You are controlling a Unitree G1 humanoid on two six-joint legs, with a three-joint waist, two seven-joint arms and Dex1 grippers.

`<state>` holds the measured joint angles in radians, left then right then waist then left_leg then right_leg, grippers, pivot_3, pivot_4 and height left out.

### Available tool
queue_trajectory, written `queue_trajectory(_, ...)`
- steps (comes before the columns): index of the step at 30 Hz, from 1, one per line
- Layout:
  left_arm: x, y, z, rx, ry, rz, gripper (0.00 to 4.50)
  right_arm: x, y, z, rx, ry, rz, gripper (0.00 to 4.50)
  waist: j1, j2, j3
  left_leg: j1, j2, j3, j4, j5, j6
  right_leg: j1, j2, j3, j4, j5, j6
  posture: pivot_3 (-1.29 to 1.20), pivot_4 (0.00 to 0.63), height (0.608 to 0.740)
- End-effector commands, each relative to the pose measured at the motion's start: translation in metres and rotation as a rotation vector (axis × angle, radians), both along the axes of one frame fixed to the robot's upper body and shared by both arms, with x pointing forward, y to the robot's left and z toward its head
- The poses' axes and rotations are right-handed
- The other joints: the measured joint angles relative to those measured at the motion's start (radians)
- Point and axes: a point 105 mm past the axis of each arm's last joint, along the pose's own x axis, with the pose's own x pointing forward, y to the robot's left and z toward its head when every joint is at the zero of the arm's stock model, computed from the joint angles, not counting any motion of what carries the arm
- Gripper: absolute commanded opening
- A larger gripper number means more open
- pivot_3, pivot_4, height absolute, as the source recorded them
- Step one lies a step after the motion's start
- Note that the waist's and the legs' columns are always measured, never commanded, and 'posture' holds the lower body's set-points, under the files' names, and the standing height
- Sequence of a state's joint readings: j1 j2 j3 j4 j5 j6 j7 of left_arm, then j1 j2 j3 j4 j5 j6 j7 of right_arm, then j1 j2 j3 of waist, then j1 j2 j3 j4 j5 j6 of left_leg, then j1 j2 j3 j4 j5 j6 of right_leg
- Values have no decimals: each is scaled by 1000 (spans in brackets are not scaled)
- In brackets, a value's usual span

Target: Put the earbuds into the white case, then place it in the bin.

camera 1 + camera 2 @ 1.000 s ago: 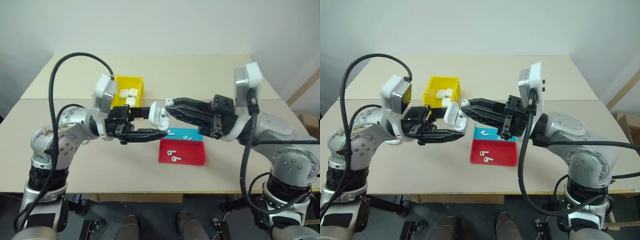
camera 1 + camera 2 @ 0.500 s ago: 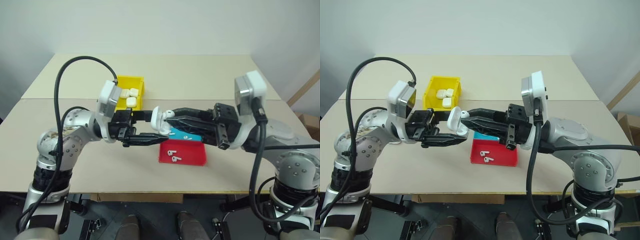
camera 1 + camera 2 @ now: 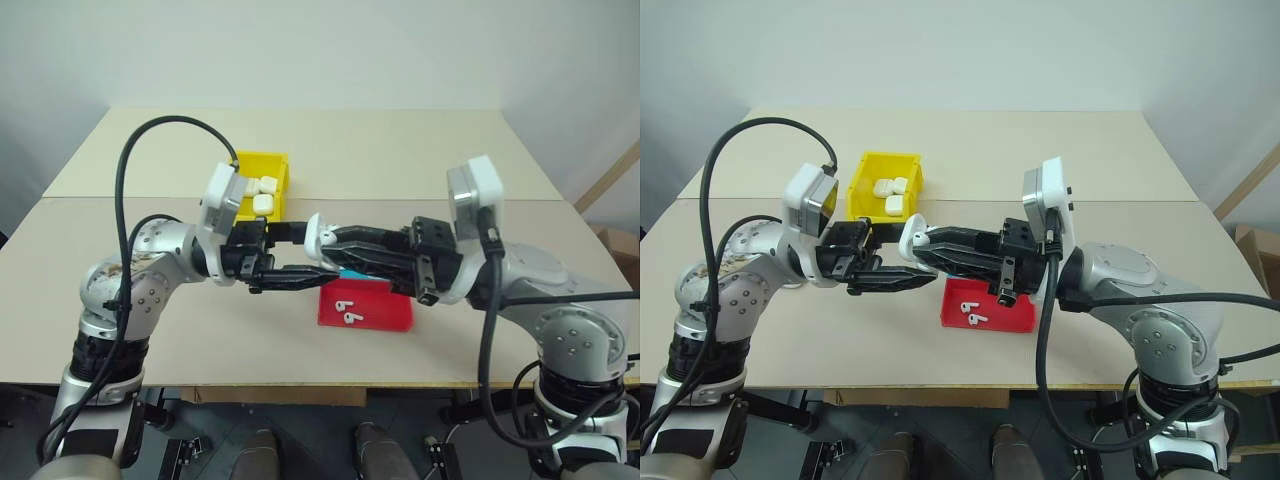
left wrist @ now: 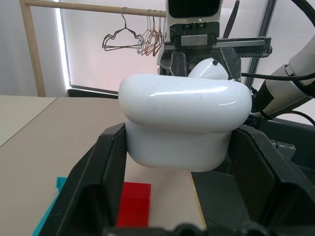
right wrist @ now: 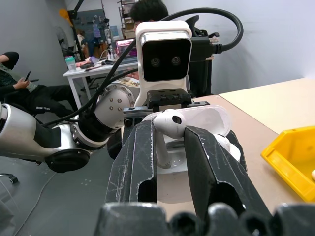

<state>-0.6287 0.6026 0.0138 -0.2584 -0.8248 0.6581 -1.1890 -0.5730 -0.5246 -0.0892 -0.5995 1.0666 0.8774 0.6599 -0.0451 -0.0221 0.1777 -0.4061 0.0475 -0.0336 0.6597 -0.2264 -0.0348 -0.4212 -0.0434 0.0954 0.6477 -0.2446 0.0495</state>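
Two robot arms are seen meeting in mid-air above a beige table (image 3: 150, 330). The left claw (image 3: 300, 253) is clamped tight on a white case (image 3: 318, 236), which is held with its lid flipped open and its opening turned toward the other arm. The right claw (image 3: 335, 243) is narrowed onto a single earbud (image 5: 170, 119), pinched between its two black fingers (image 5: 142, 162) with the rounded head uppermost and the stem running down between them. The earbud is held directly in front of the right claw's tips, right at the mouth of the case; whether it is already touching the case cannot be told. The stem's long axis appears roughly lined up with the case's socket, so any push still needed is judged to be a short one along that axis by the right arm, the nearer of the two to the earbud. Below the right claw, a shallow red tray (image 3: 395, 318) holds two more earbuds (image 3: 346, 310), with a blue tray (image 3: 350, 272) just behind it. Beyond the left claw, well apart, a yellow bin (image 3: 275, 165) already holds several cases.
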Motion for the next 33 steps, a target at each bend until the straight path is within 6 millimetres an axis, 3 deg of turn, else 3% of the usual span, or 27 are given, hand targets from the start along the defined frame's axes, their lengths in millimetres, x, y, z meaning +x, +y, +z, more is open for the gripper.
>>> queue_trajectory(1,-3,-2,12,-16,-52,-13,2819,-2,-1,2,1,-37,-7,650,0,0,0,0,0,0,0,0,0,0,0,0,0,0,0,0,150,740)
queue_trajectory(10,1,-2,14,-26,-54,7,2819,-2,0,-2,3,-42,-11,650,0,0,0,0,0,0,0,0,0,0,0,0,0,0,0,0,150,740)
queue_trajectory(21,3,-2,15,-27,-57,8,2819,2,-4,-6,-8,-34,-43,4475,0,0,0,0,0,0,0,0,0,0,0,0,0,0,0,0,150,740)
queue_trajectory(30,6,-1,14,-25,-57,1,2819,-4,-34,0,-20,11,18,4475,3,0,0,0,0,0,0,0,0,1,0,0,0,0,0,0,150,740)
queue_trajectory(33,6,-3,13,-25,-57,-9,2819,5,-48,5,-37,18,16,4307,2,0,0,0,0,0,0,0,0,1,0,0,0,0,0,0,150,740)
